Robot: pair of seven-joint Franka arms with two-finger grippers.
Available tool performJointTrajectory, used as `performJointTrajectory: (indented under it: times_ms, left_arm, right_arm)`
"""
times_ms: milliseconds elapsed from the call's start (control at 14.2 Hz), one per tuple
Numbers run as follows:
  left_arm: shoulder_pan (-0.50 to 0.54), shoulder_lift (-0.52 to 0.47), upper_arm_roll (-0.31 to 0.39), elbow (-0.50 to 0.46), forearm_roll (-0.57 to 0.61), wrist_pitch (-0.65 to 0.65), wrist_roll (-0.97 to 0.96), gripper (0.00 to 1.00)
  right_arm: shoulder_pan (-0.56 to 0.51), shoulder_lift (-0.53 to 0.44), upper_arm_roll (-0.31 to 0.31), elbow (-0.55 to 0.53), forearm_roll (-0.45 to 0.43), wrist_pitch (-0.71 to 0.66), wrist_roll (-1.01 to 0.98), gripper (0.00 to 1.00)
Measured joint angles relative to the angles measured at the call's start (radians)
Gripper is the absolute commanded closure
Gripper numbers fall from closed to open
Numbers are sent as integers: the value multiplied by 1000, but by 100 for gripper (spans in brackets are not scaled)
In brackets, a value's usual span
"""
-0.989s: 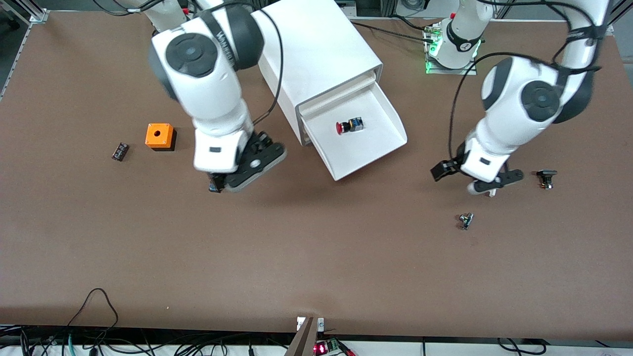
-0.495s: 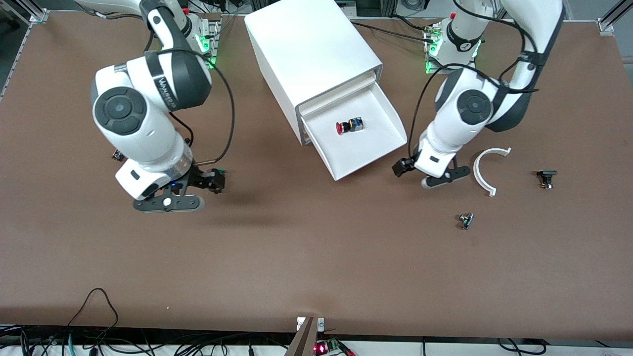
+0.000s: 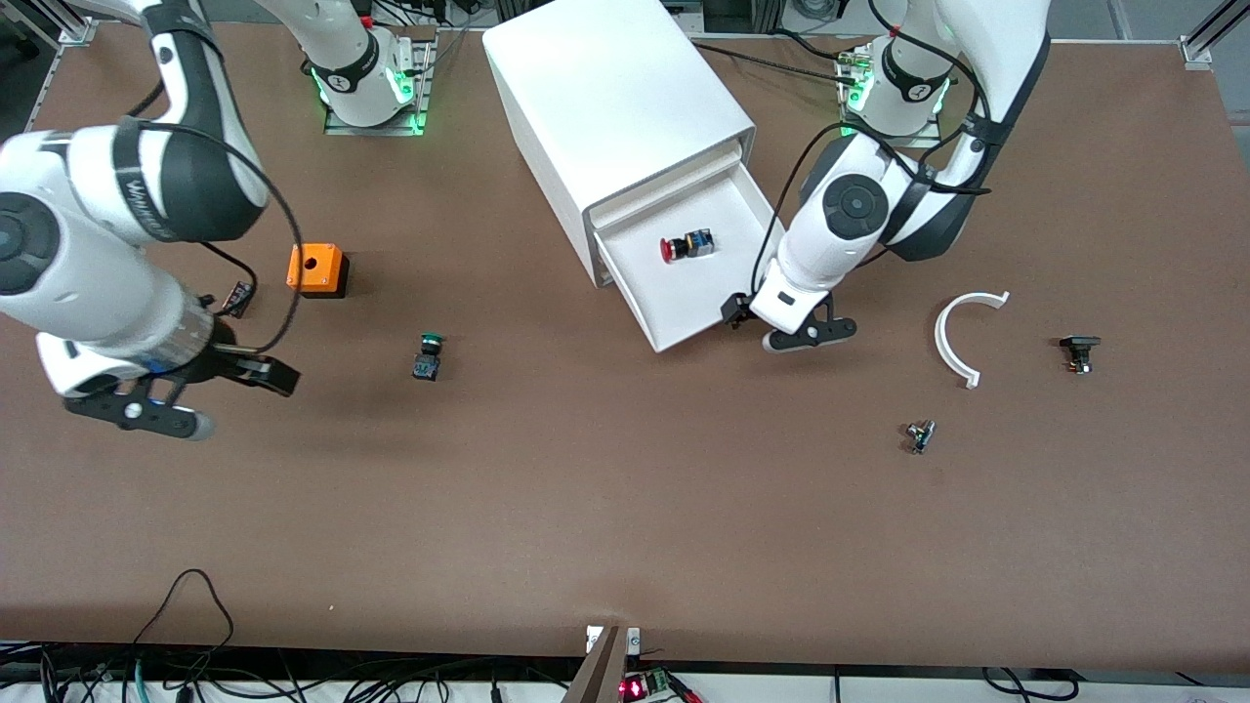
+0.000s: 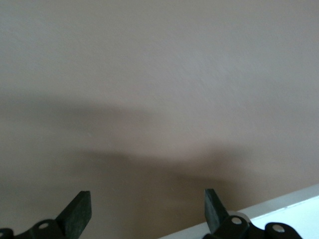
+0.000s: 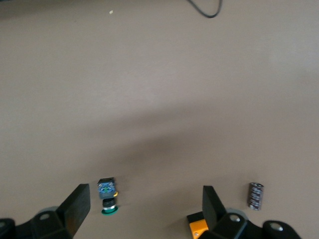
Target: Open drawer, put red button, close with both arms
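The drawer (image 3: 718, 298) stands pulled out of the white cabinet (image 3: 615, 98). On its floor lies the red button (image 3: 684, 247), on its side. My left gripper (image 3: 781, 330) is low at the drawer's front corner toward the left arm's end, open and holding nothing. In the left wrist view that gripper (image 4: 144, 209) faces bare table, with the drawer's white edge (image 4: 284, 211) just beside one fingertip (image 4: 213, 205). My right gripper (image 3: 205, 398) hangs open and empty over the table near the right arm's end. It shows the same way in the right wrist view (image 5: 144, 204).
A green-capped button (image 3: 428, 354) (image 5: 107, 196) and an orange box (image 3: 315, 268) (image 5: 198, 226) lie toward the right arm's end, with a small dark part (image 3: 237, 298) beside them. A white curved piece (image 3: 962, 332) and two small parts (image 3: 1078, 351) (image 3: 919, 435) lie toward the left arm's end.
The right arm swung away from the cabinet toward its end of the table, uncovering the green-capped button. The left gripper moved from the curved piece to the drawer's front corner.
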Motion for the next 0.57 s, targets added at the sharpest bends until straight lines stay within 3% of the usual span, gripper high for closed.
performJointTrajectory:
  times_ms: [353,565]
  left_arm:
    - [-8,-37,-156,-83,0,-1,-1,0]
    - [-12,-56,-207,-100,0,-7,-1,0]
  right_arm:
    - [1,-95,-93,-1,13,-109,-75,0]
    - [0,-132,-179,-2,86,-157,-175,0]
